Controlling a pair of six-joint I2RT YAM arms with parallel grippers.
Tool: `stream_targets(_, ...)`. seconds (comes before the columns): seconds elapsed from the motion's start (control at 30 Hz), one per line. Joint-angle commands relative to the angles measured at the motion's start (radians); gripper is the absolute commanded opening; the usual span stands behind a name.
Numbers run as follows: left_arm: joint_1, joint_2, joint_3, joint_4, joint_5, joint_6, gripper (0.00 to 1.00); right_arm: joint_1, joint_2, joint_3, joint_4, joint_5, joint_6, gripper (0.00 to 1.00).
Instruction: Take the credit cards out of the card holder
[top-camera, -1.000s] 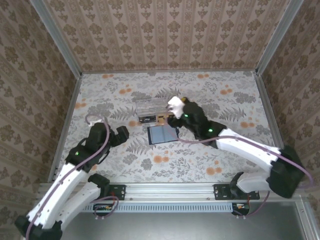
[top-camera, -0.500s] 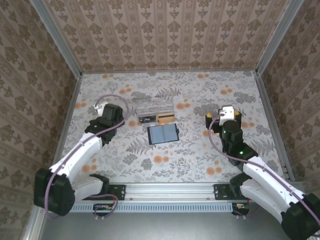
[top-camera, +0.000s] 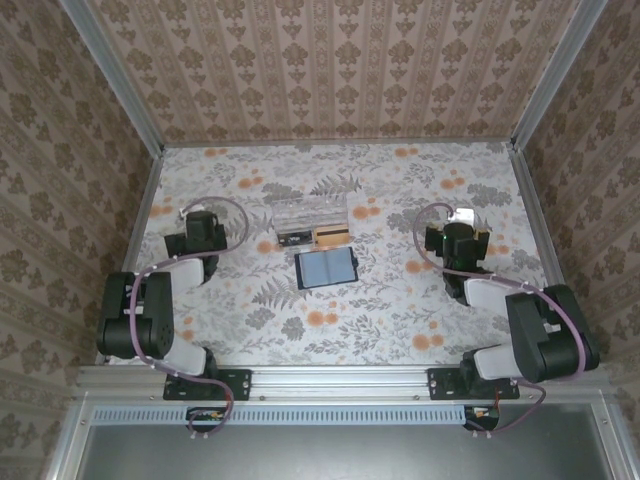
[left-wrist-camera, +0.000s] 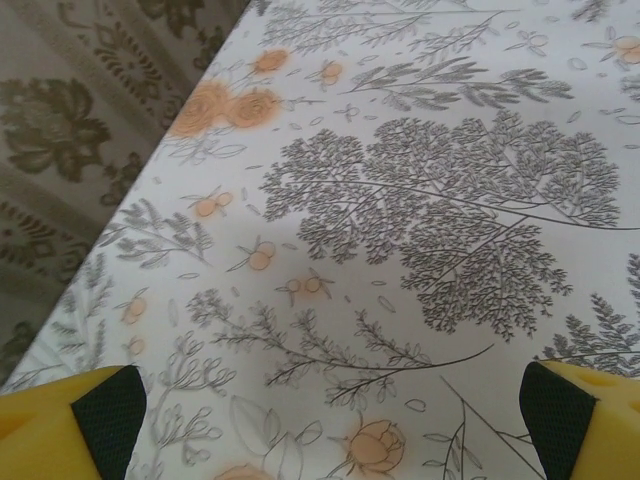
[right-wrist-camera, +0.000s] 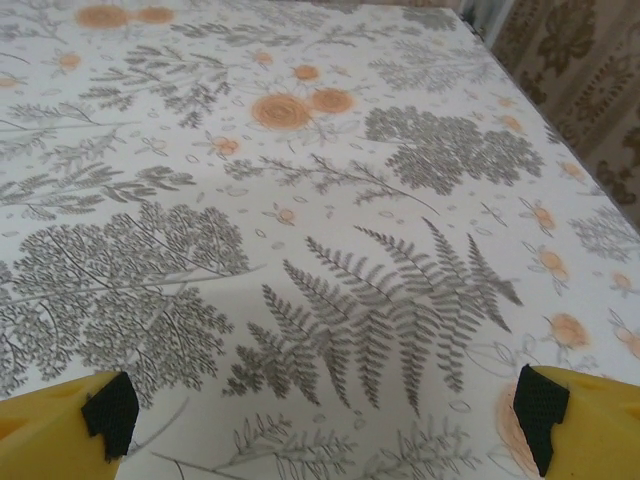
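The card holder (top-camera: 327, 268) lies spread open on the surface (top-camera: 400, 320) with an orange card (top-camera: 331, 236) just behind it, apparently already out, while the left hand (top-camera: 201, 224) and right hand (top-camera: 456, 232), both open and empty, sit well clear either side.

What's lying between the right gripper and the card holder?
Nothing; the top view shows a bare stretch of floral table between the card holder and the right gripper.
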Motion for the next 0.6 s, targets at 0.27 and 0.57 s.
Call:
stream_targets(0.27, 0.018, 0.047, -0.167, 0.530, 0.250, 0.129, 1.00, -0.092, 0.141, -0.015, 0.317, -0.292, -0.034, 1.00)
stream_targets(0.57, 0.016, 0.040, -0.166, 0.511, 0.244, 0.123, 1.00, -0.094, 0.138, -0.013, 0.308, -0.296, -0.030, 1.00)
